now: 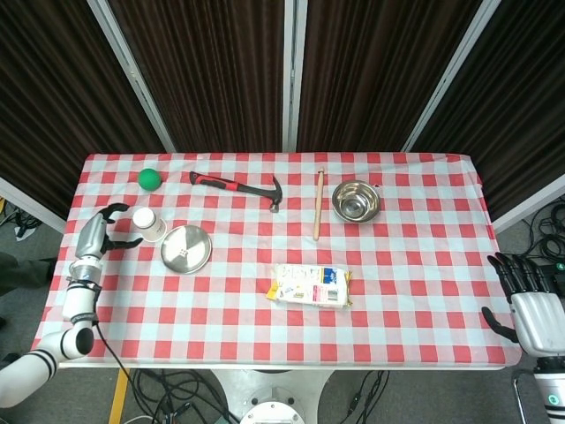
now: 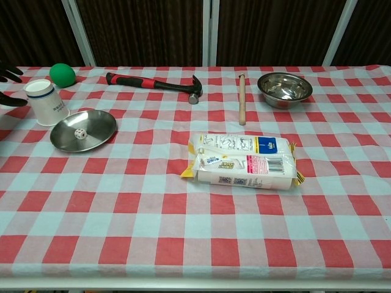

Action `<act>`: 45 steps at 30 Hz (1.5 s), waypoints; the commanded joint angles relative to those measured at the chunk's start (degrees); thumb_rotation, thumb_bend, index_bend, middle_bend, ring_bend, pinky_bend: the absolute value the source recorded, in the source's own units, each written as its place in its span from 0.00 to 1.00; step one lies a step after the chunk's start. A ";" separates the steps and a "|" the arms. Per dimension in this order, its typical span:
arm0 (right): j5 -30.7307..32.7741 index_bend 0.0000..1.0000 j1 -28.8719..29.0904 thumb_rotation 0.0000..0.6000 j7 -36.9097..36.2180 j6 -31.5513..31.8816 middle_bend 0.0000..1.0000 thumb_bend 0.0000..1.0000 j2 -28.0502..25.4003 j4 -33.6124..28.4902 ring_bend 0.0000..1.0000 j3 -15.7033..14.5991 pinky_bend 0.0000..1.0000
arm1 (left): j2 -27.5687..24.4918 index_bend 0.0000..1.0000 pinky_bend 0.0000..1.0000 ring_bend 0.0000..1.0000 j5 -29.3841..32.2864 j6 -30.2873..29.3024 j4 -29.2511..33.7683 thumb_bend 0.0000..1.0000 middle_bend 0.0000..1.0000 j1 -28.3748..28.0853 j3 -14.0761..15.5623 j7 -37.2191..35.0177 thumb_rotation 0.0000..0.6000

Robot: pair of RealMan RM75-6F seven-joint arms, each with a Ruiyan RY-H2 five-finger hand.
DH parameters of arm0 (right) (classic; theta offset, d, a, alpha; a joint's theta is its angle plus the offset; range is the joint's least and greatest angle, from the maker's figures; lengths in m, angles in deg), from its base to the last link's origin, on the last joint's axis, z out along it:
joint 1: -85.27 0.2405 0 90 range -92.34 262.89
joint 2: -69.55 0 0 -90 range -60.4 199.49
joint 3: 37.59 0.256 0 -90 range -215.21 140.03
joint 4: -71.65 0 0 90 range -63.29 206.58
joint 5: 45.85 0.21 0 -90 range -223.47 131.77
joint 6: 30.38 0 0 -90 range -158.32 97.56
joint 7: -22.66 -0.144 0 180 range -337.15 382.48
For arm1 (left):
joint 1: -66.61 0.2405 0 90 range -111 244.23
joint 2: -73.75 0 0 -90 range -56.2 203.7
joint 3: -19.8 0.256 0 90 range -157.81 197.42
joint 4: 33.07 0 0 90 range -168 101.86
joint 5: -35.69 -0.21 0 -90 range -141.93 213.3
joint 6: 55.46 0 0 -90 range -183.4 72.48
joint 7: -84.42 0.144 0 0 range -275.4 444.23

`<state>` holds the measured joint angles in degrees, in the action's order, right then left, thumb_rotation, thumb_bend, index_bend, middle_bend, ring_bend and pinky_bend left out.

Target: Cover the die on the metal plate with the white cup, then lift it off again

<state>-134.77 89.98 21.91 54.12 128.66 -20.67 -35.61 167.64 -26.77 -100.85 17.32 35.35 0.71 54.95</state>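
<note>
Your left robot hand (image 1: 95, 235) sits at the left edge of the worktop (image 1: 415, 265), fingers spread wide and holding nothing, with the opening turned toward the cup (image 1: 148, 223). The cup lies just to the right of that hand, close to the fingertips but not touching them as far as the head view shows; the chest view catches only dark fingertips (image 2: 8, 72) at the frame edge, with the cup (image 2: 46, 101) just beside them. So the reach you need is short and runs rightward, straight along the line from the palm to the cup's side.

The cup stands mouth down, long axis vertical, so in my judgement you will not have to turn it over before it can go down over anything.

Right of the cup and a little nearer to you is the plate (image 1: 185, 249), near it but apart, and the die (image 2: 79, 133) rests uncovered near the plate's middle. From the cup, the carry goes right and toward you.

Far across, your right robot hand (image 1: 531, 305) hangs off the worktop's right corner, fingers extended and holding nothing, well apart from the cup. The left is plainly the nearer one for this grasp.
</note>
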 commanded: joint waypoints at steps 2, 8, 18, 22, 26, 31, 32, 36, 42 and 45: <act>0.30 0.06 -0.07 1.00 0.52 -0.09 0.08 0.23 -0.06 -0.34 0.00 0.04 0.04 | 4.07 0.25 0.25 0.13 -3.10 3.99 -6.38 0.12 0.22 -2.87 0.02 -7.32 1.00; 0.63 0.06 0.16 1.00 1.14 -0.67 0.07 0.23 -0.01 -0.73 0.00 0.12 0.04 | 6.02 0.28 0.25 0.13 -5.08 5.79 -9.97 0.12 0.22 -4.27 0.59 -12.35 1.00; 1.22 0.06 0.32 1.00 1.89 -1.17 0.08 0.23 -0.11 -1.27 0.00 0.31 0.04 | 7.71 0.31 0.25 0.13 -5.44 6.59 -14.70 0.12 0.23 -5.41 0.21 -15.97 1.00; 1.17 0.06 0.52 1.00 1.82 -1.39 0.08 0.23 0.04 -1.23 0.00 0.37 0.04 | 7.86 0.37 0.25 0.13 -5.22 7.14 -15.51 0.18 0.24 -5.63 -0.04 -16.92 1.00; 1.25 0.06 0.46 1.00 1.90 -1.32 0.08 0.22 0.01 -1.28 0.00 0.37 0.04 | 8.55 0.48 0.25 0.14 -5.17 6.51 -16.59 0.27 0.31 -5.85 -0.34 -17.46 1.00; 1.15 0.06 0.45 1.00 2.11 -1.22 0.08 0.23 -0.09 -1.50 0.00 0.38 0.04 | 7.34 0.52 0.25 0.17 -7.25 3.90 -14.47 0.30 0.35 -5.42 0.71 -17.56 1.00; 1.10 0.06 0.50 1.00 2.19 -1.27 0.08 0.23 -0.07 -1.53 0.00 0.39 0.04 | 6.59 0.52 0.25 0.17 -8.02 2.80 -13.04 0.29 0.35 -5.19 1.08 -17.44 1.00; 0.99 0.06 0.62 1.00 2.43 -1.51 0.08 0.23 -0.06 -1.74 0.00 0.29 0.04 | 3.83 0.52 0.25 0.17 -10.40 -1.91 -7.09 0.29 0.35 -4.14 2.02 -16.21 1.00; 1.05 0.06 0.47 1.00 2.44 -1.29 0.08 0.23 -0.03 -1.76 0.00 0.28 0.04 | -0.29 0.52 0.25 0.17 -12.54 -6.11 3.08 0.30 0.35 -3.01 3.27 -12.79 1.00; 1.15 0.06 0.52 1.00 2.49 -1.42 0.08 0.23 -0.05 -1.80 0.00 0.30 0.04 | -0.86 0.52 0.25 0.17 -11.82 -5.87 4.95 0.30 0.35 -3.06 3.47 -10.37 1.00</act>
<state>-133.64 90.49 24.38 52.73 128.61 -22.46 -35.31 167.92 -38.54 -106.10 20.66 31.98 3.67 42.60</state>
